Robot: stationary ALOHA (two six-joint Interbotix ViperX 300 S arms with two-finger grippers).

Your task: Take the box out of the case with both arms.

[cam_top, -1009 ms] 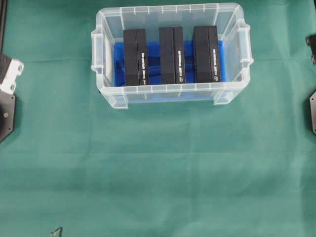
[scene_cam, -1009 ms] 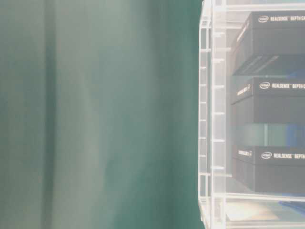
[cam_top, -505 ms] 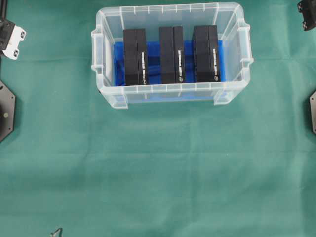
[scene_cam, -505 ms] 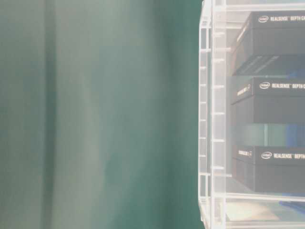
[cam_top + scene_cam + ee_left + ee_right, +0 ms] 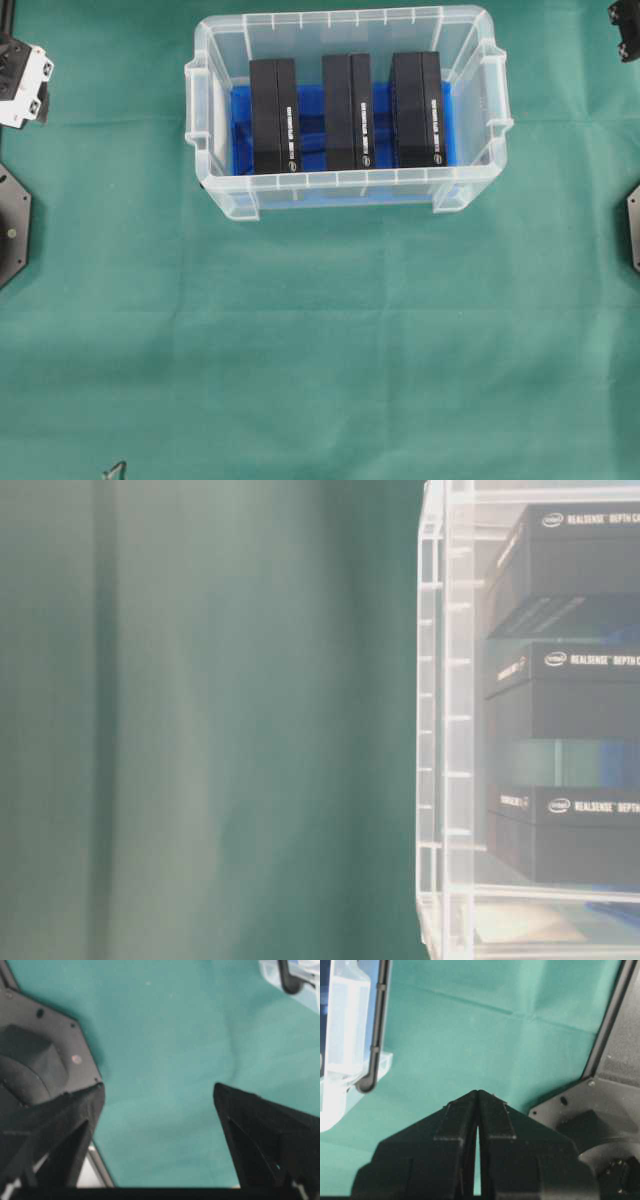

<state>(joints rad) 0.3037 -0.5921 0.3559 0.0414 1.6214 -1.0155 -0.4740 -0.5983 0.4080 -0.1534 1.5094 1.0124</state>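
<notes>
The case [image 5: 340, 181] is a clear plastic tub with a blue lining [image 5: 312, 125], standing at the back middle of the green cloth. Three black boxes stand in it side by side: left [image 5: 274, 115], middle [image 5: 347, 110], right [image 5: 417, 108]. The table-level view shows the case wall [image 5: 445, 720] and the boxes [image 5: 580, 690] through it. My left gripper [image 5: 157, 1090] is open over bare cloth, far left of the case; its white block [image 5: 28, 78] shows at the left edge. My right gripper [image 5: 478, 1092] is shut and empty, right of the case corner [image 5: 350, 1035].
Black arm base plates sit at the left edge [image 5: 12, 225] and right edge [image 5: 633, 225] of the table. A small thin dark object [image 5: 115, 468] lies at the front left. Part of the right arm [image 5: 625, 18] shows at the top right corner.
The left gripper's jaws have opened wide. Both arms rose toward the back of the table a second ago; the left one has since shifted slightly.
</notes>
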